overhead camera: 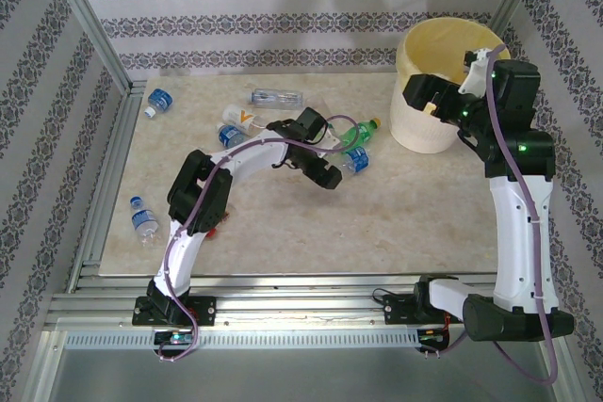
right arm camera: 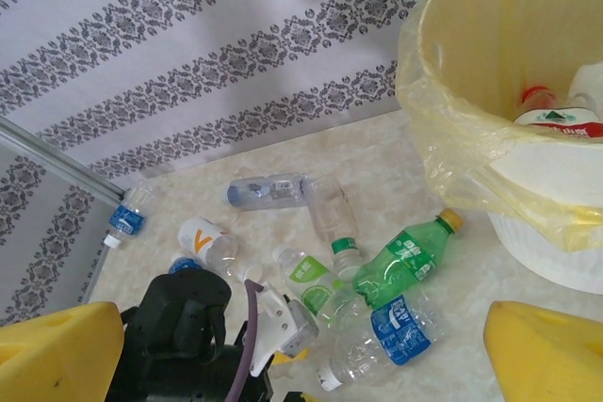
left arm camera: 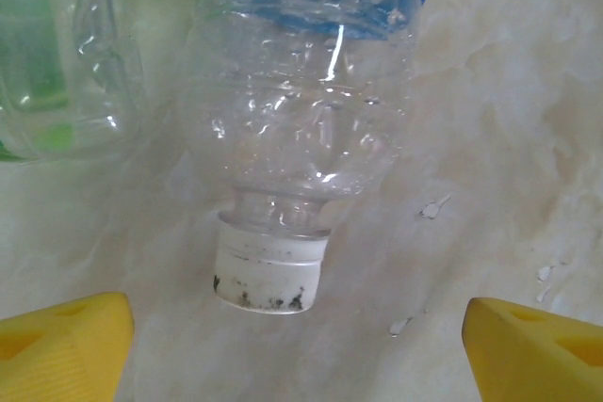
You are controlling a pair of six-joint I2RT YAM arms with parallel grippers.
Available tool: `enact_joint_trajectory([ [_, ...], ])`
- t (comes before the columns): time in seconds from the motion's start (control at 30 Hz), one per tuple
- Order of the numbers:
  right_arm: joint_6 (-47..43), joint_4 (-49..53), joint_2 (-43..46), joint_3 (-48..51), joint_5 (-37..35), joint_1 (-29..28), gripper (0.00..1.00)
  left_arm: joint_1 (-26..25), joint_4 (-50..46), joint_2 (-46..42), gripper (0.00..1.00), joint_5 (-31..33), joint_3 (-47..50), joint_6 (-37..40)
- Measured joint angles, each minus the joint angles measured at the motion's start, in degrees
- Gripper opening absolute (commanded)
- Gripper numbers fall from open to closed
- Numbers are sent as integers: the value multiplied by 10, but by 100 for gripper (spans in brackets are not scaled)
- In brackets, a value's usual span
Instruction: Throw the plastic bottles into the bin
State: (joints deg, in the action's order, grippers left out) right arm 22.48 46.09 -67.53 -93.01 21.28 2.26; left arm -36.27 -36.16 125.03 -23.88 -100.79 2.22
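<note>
Bottles (overhead camera: 350, 159) lie mid-frame in the top view, and the bin (overhead camera: 424, 129) stands upper right. Your left gripper (left arm camera: 300, 350) gapes wide and empty, just short of a clear bottle's cap (left arm camera: 271, 275). Your right gripper (right arm camera: 301, 355), also wide and empty, hangs near the bin. Pinching the slick cap could squirt the bottle away.

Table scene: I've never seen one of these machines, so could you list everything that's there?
pale-yellow round plastic bin: one, pale yellow, table's far right corner
red-capped plastic bottle: one, inside the bin
green plastic bottle: one, green with yellow cap, mid-table
blue-labelled clear plastic bottles: four, clear; one beside the green bottle, one behind the left arm, one far left, one at the left edge
other clear plastic bottles: at least four, clear, clustered mid-table
beige marbled table: one
left tool: yellow fingers, open, facing a clear bottle's white cap
right tool: yellow fingers, open, by the bin's rim
</note>
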Motion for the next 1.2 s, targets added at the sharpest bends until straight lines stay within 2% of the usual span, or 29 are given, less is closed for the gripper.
enact_joint_trajectory([
  [0.37, 3, 10, 25, 42, 0, -3, 98, 7, -22, 40, 90, -3, -52, 15],
  [0.7, 14, 13, 45, 69, 0, -3, 98, 8, -25, 62, 86, -28, -56, 21],
  [1.2, 14, 13, 57, 101, 0, -3, 98, 8, -11, 65, 53, -52, -52, 19],
])
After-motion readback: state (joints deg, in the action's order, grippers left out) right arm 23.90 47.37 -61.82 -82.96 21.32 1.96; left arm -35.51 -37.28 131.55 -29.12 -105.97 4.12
